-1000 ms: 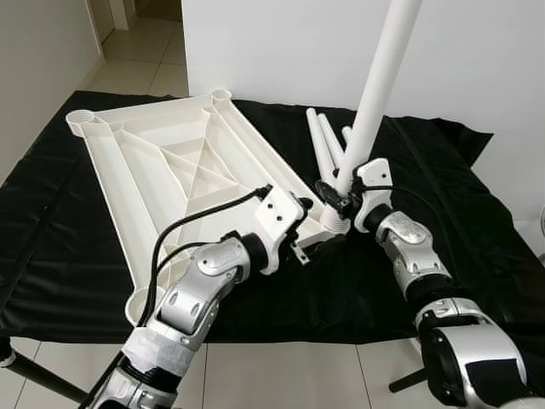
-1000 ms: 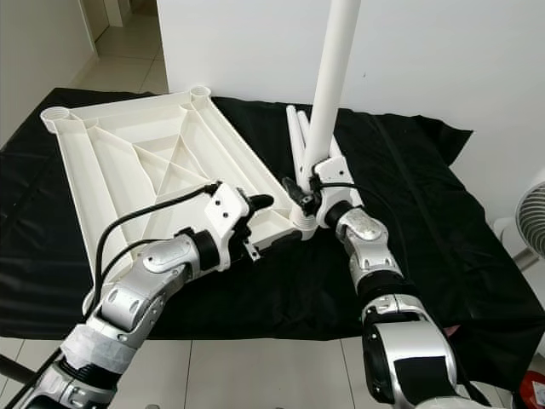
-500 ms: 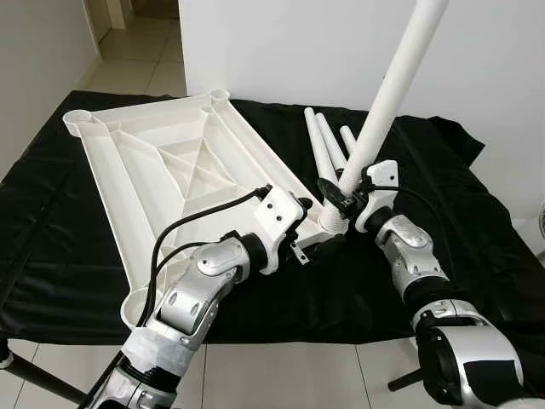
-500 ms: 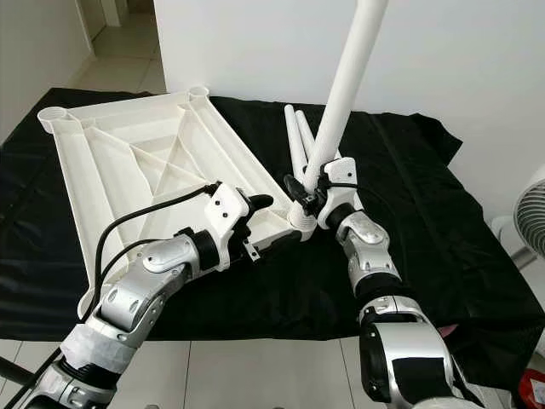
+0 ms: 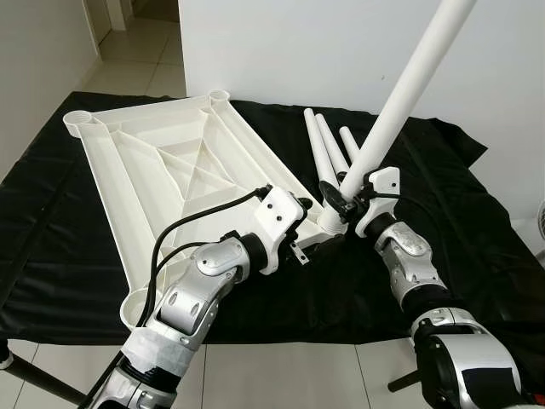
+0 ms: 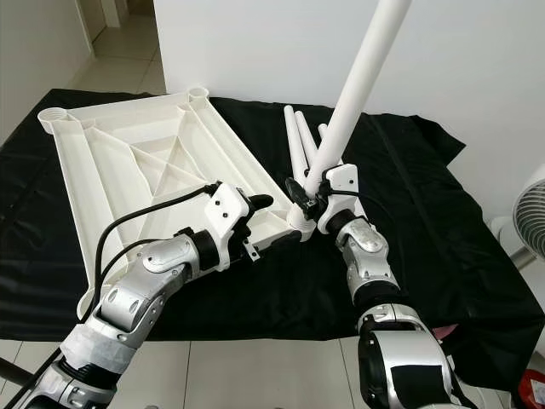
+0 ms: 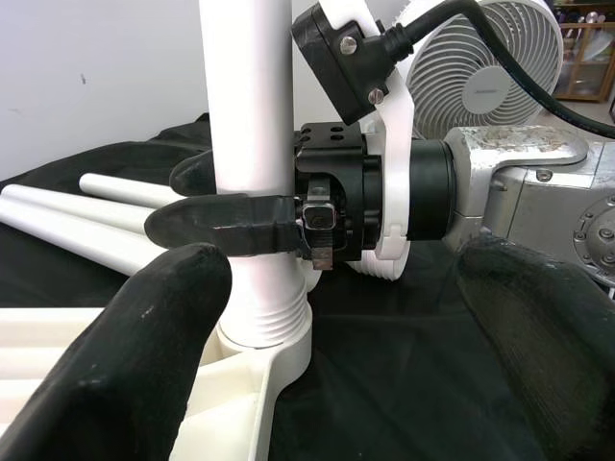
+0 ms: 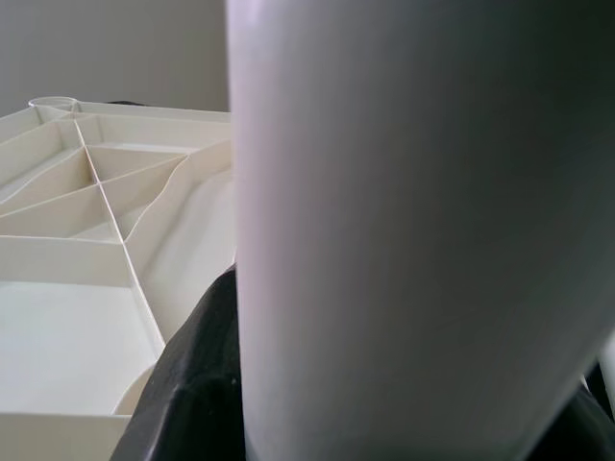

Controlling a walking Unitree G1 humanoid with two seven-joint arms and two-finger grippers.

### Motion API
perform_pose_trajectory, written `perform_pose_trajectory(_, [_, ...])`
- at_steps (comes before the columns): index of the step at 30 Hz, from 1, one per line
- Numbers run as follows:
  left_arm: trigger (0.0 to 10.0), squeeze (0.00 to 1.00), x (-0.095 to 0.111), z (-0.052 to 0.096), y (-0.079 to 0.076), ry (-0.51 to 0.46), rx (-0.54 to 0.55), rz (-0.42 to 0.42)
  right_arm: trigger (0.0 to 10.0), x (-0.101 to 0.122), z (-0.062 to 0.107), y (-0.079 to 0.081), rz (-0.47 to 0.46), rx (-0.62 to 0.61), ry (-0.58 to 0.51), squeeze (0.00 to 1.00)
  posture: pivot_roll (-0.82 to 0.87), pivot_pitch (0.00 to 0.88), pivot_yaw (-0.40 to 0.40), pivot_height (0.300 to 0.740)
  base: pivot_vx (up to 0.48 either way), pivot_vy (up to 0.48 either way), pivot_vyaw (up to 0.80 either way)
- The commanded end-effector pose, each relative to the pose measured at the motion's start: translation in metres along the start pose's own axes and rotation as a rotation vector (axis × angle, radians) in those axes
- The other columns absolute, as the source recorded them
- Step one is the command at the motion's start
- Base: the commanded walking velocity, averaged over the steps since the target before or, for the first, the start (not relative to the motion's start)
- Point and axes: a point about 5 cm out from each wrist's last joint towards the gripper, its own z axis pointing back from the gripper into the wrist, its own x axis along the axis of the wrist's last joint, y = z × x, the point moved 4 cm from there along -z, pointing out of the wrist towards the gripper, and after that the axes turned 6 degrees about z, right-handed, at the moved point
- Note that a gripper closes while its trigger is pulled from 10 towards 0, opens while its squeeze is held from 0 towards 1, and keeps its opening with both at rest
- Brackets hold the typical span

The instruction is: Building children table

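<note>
- An upturned white plastic tabletop (image 5: 162, 175), ribbed underside facing up, is lying on a black cloth (image 5: 477, 221) that is covering the table.
- The tabletop has round sockets at its corners; the near right corner socket (image 7: 264, 351) is taking the threaded foot of a white table leg (image 5: 400, 102).
- That leg is leaning up and to the right from the socket, tilted rather than upright, its top running out of view.
- The right end effector (image 5: 339, 203) is gripping the leg low down, just above the socket, its black fingers (image 7: 216, 226) closed around the tube.
- The left end effector (image 5: 317, 242) is sitting at the near right edge of the tabletop, just beside the socket; its fingers are spread wide, one fingertip (image 7: 144, 355) resting over the tabletop's rim and the other hanging apart above the cloth.
- Three spare legs (image 5: 328, 149) are lying side by side on the cloth, just beyond the socket, on the far side.
- A white fan (image 6: 530, 217) is standing at the right, off the table.
</note>
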Motion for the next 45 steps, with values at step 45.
perform_pose_trajectory(45, [10.0,0.00,0.001,0.000,-0.004,-0.014,0.006,-0.004,10.0,-0.042,-0.011,0.020,-0.150,-0.308,0.228,0.00,0.04,0.000,-0.101,0.740,0.000,0.000,0.00])
